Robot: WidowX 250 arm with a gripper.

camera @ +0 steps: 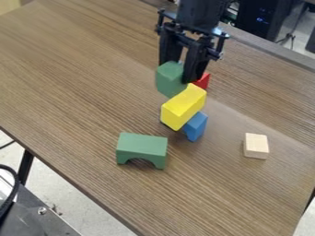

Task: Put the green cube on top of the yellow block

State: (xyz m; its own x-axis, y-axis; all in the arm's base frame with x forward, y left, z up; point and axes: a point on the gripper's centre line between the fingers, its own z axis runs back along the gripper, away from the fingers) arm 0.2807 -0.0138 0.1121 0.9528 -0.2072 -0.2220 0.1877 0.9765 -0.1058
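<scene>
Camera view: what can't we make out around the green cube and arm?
All camera view:
- Red block: mostly hidden by gripper.
- Blue block: partly hidden by yellow block.
- Green cube: underside turned away from camera.
- Arm: upper part cut off by top edge.

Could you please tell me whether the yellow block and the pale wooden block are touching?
Apart. The camera view shows a wide stretch of bare tabletop between the yellow block and the pale wooden block.

The cube (170,79) is green, the long block (183,106) yellow, the tabletop (80,69) streaky brown.
</scene>
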